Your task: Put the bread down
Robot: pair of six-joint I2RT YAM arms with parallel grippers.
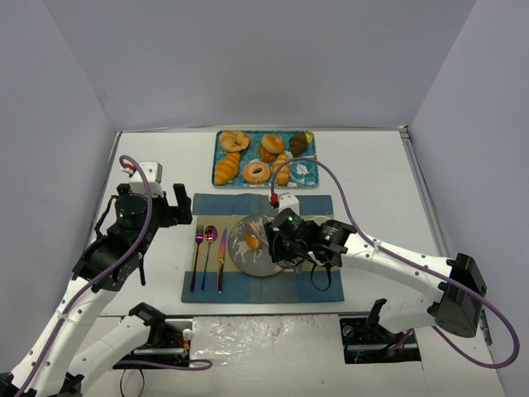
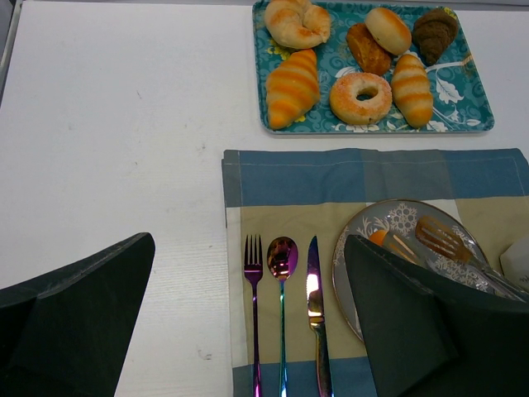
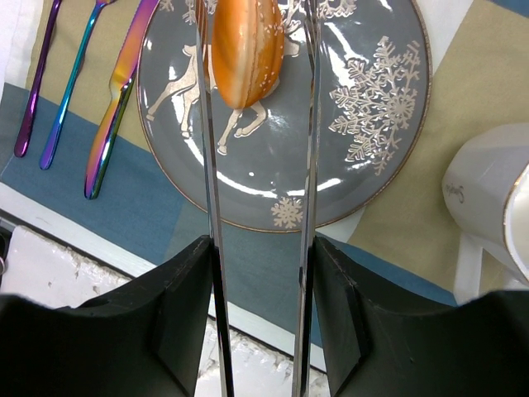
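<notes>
Because the bread (image 3: 244, 50), loose on the plate by the open tongs in the right gripper (image 3: 260, 248), looks light and soft, a gentle mid-flank grip suits; the left gripper (image 2: 248, 244) gapes.

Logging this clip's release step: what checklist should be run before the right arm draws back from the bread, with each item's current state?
1. Bread pinched between tongs tips: no, tips apart.
2. Bread above plate, inside its rim: ok.
3. Bread touching plate: ok.
4. Right gripper shut on tongs: no, tongs open.
5. Mug apart from tongs: ok.
6. Left gripper open, empty, off the plate: ok.
</notes>
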